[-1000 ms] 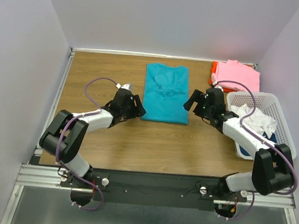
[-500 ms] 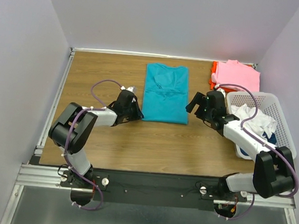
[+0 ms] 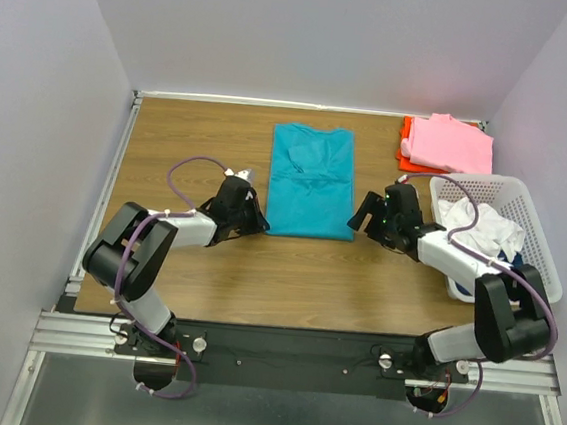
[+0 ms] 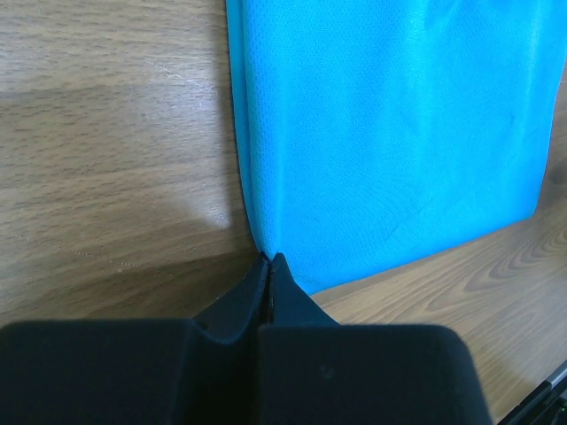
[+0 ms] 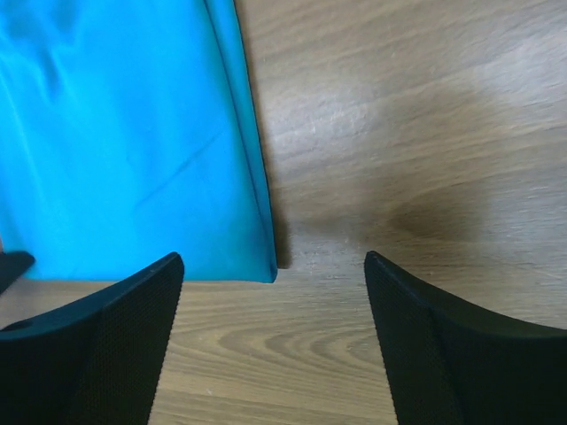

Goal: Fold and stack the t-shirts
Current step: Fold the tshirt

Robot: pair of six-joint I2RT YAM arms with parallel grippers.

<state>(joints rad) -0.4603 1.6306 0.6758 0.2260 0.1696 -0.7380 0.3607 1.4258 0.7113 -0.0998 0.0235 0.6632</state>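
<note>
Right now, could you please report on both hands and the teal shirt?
Left hand shut at near left corner of flat teal cloth t-shirt, grip unconfirmed. Right hand open, straddling near right corner. Nothing on the shirt.

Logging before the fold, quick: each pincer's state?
Left pincer: closed at the teal t-shirt's edge; grip on cloth cannot be told.
Right pincer: open, holding nothing, at the shirt's corner.

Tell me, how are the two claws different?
The left claw is shut, tips together; the right claw is wide open. The left claw's tips meet the teal shirt's left edge; the right claw has the shirt's near right corner showing between its fingers. Both point at the shirt's near end, one from each side.
</note>
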